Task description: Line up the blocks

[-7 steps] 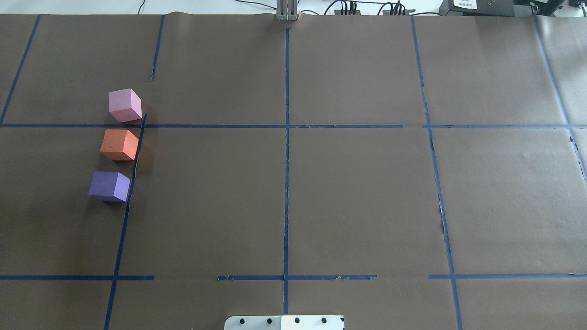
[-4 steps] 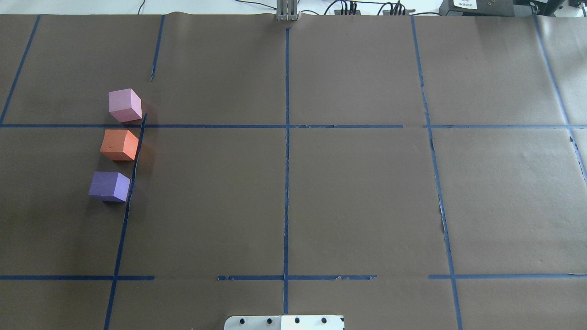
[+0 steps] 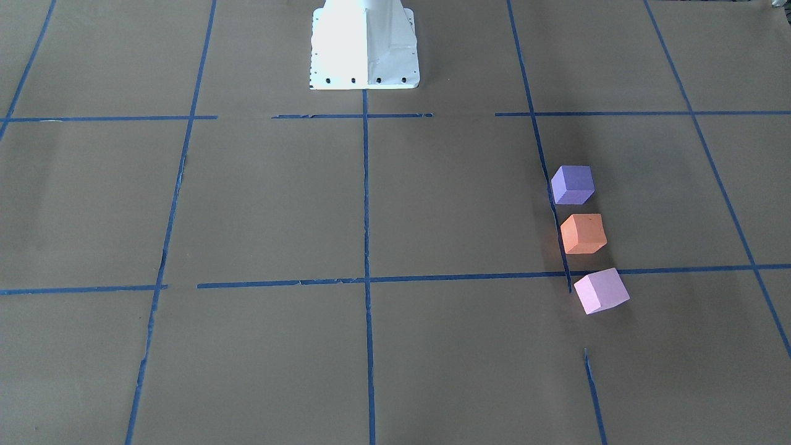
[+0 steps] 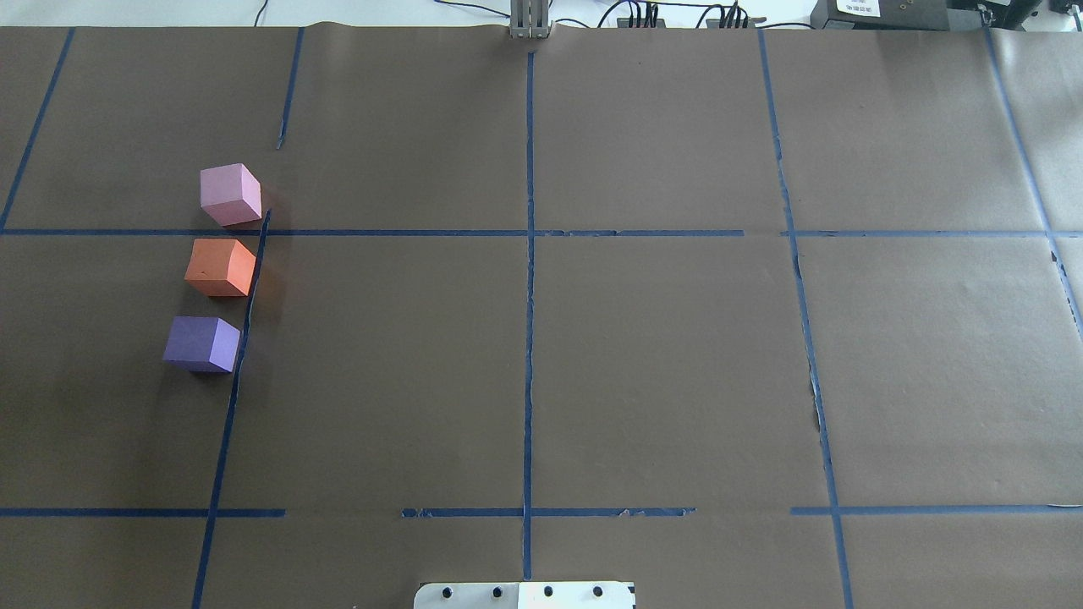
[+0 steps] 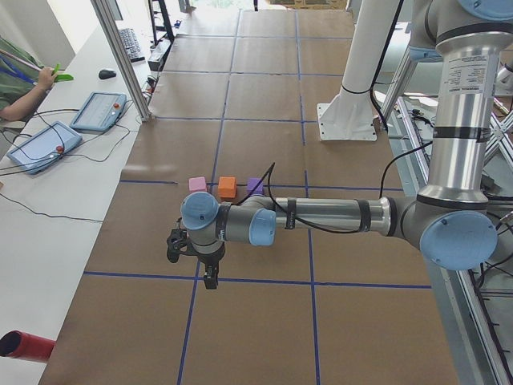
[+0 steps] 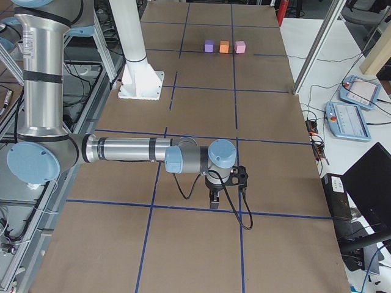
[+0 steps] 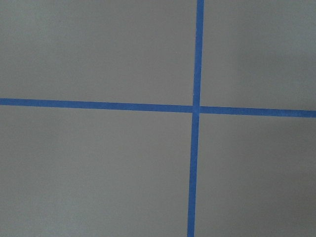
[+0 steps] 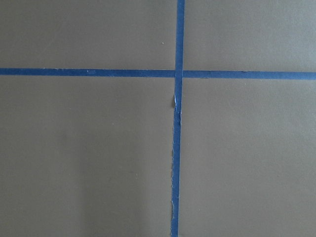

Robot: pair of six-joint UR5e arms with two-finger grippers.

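Nothing has moved since the earlier overhead frames: all three blocks sit as before, so the line looks finished. The left gripper (image 5: pixel 210 278) and right gripper (image 6: pixel 214 201) hang over brown paper (image 4: pixel 660 364); I cannot tell whether their jaws are apart or together. Well beyond the left gripper and far from the right, the purple block (image 4: pixel 201 343), orange block (image 4: pixel 220 266) and pink block (image 4: pixel 230 194) stand in a row, matte, close but apart.

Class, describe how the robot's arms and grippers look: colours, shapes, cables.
Both the left arm and right arm are silver tubes with pale blue round joint caps. A thin black cable loops near each wrist. The left gripper and right gripper are small and black.
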